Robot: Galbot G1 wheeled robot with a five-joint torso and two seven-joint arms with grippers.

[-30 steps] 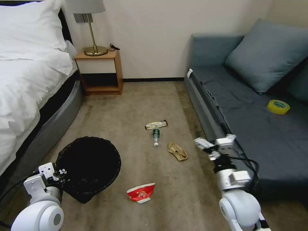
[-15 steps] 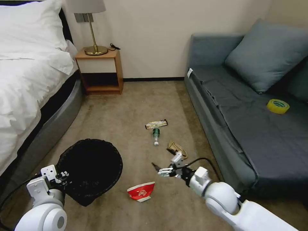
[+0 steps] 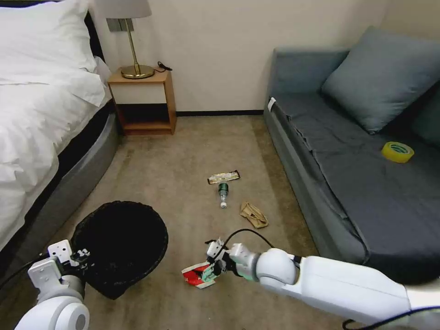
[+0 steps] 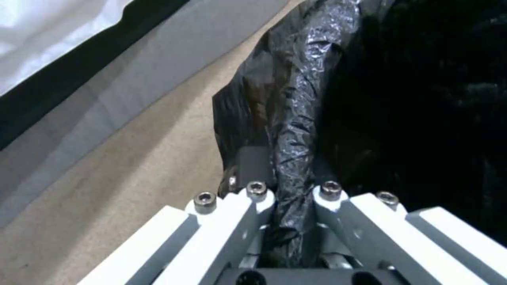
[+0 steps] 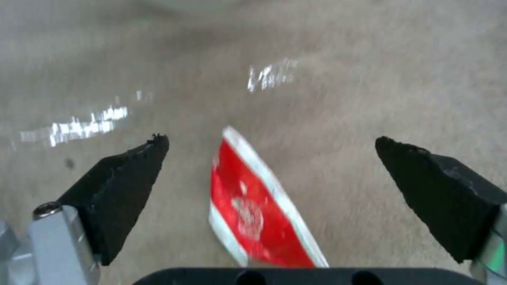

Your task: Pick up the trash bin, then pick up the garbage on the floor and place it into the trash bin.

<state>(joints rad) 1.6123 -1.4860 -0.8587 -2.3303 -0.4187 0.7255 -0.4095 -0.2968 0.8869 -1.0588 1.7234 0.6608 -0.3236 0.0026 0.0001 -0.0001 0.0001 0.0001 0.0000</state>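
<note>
White arms [image 3: 339, 286], black fingertips [image 5: 121, 186]

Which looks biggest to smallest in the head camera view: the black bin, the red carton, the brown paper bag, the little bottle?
1. Trash bin, by far the largest.
2. Red-and-white carton, though it is nearer the camera and partly behind the right gripper.
3. Brown paper bag, close to the carton in size.
4. Bottle, smallest.
</note>
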